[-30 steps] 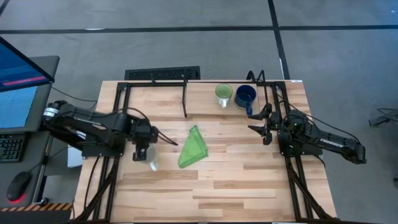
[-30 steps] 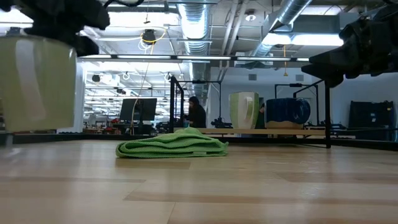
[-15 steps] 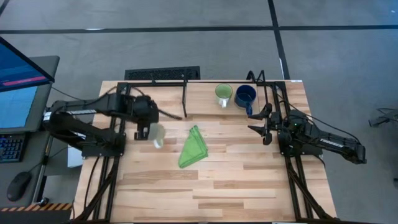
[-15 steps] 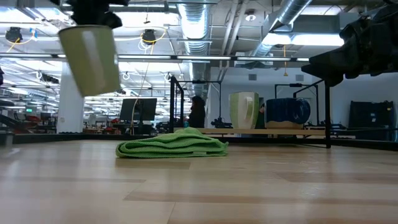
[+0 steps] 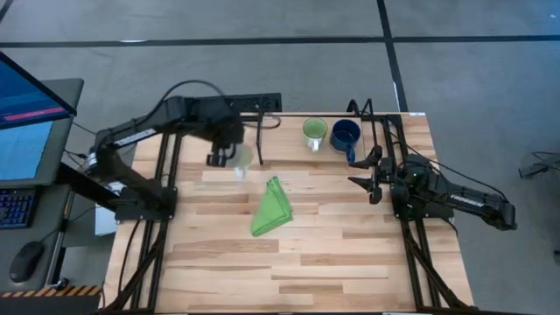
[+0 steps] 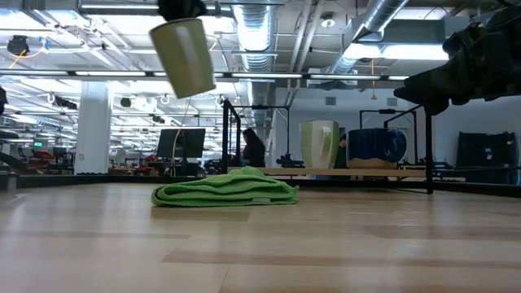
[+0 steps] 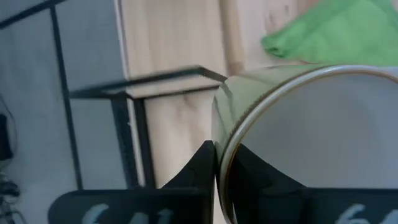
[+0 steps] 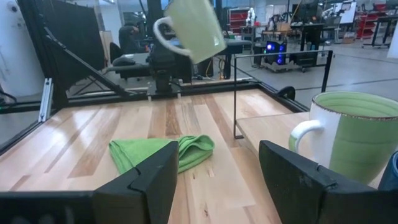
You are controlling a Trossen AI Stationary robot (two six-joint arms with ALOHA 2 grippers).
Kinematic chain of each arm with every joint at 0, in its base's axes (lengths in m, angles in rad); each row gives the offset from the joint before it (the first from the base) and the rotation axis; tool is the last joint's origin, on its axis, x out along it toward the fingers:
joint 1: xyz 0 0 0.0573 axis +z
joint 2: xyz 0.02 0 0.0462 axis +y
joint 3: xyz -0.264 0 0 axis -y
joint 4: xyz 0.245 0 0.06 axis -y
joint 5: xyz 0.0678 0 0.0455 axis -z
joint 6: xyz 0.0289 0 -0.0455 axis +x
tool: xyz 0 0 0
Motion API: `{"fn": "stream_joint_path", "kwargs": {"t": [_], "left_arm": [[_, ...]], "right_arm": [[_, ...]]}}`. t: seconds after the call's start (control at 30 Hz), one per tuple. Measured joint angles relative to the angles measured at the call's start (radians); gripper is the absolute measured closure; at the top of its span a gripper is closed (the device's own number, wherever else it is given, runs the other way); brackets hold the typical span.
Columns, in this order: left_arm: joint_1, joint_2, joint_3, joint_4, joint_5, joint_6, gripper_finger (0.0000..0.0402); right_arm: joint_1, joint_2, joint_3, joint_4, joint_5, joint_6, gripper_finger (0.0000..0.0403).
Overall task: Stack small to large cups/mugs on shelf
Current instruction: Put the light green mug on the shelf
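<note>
From above, the left gripper [image 5: 229,154] hangs over the back half of the table [image 5: 297,262], clenched on the rim of the white mug [image 5: 242,158], which is up off the wood just left of a thin black post [image 5: 260,136] of the shelf [image 5: 385,131]. The light green mug [image 5: 314,132] and the dark blue mug [image 5: 346,135] stand side by side on the shelf strip at the back edge, close to touching. The folded green cloth [image 5: 272,207] lies mid-table, and the boards in front of it are bare out to the near edge. The right gripper [image 5: 367,175] waits with its fingers spread, just in front of the blue mug near the right frame rail.

At table height, the white mug [image 6: 182,55] hangs tilted, well above the cloth [image 6: 225,190], with open air under it. The green mug [image 6: 319,144] and blue mug [image 6: 376,146] stand upright on the raised shelf board behind. A person [image 6: 254,150] sits far back in the room.

The left wrist view shows the white mug's rim [image 7: 292,118] pinched between the dark fingers [image 7: 202,165], pale inside, with a thin dark line along its lip.

The right wrist view shows the white mug [image 8: 191,28] aloft, handle showing, above the cloth [image 8: 163,151]; the green mug [image 8: 351,134] stands close by, white handle facing the camera.
</note>
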Motion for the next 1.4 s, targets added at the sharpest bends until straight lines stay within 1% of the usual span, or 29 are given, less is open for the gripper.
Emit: {"fn": "stream_joint_path", "kwargs": {"t": [0.07,0.3,0.43,0.63,0.73,0.8,0.93,1.0,1.07,1.17,1.4], "left_arm": [[0.018,0.059,0.072,-0.01,0.001,0.028,0.0391],[0.057,0.253,0.325,-0.067,0.054,0.149,0.0391],[0.07,0.345,0.458,-0.078,0.055,0.206,0.0391],[0.096,0.462,0.632,-0.081,0.098,0.281,0.0391],[0.113,0.483,0.62,-0.026,0.108,0.329,0.0391],[0.125,0.497,0.614,-0.017,0.13,0.35,0.0391],[0.146,0.521,0.615,-0.02,0.179,0.333,0.0391],[0.144,0.53,0.615,-0.059,0.221,0.319,0.0391],[0.13,0.537,0.602,-0.094,0.255,0.312,0.0391],[0.097,0.556,0.594,-0.115,0.256,0.296,0.0391],[0.023,0.648,0.589,-0.059,0.251,0.329,0.0391]], "right_arm": [[0.0,0.005,0.0,0.0,0.0,0.0,0.0157],[0.0,0.04,0.0,0.0,-0.001,0.008,0.0157],[0.0,0.066,0.0,0.0,-0.001,0.008,0.0157],[0.0,0.102,0.0,0.0,-0.001,0.008,0.0157],[0.0,0.112,0.0,0.0,-0.001,0.009,0.0157],[0.0,0.116,0.0,0.0,-0.001,0.009,0.0157],[0.0,0.116,0.0,0.0,-0.001,0.011,0.0157],[0.0,0.115,0.0,0.0,-0.001,0.016,0.0157],[0.0,0.116,0.0,0.001,-0.002,0.016,0.0157],[0.0,0.114,0.0,0.0,-0.001,0.016,0.0157],[0.0,0.122,0.0,0.0,-0.001,0.018,0.0157]]}}
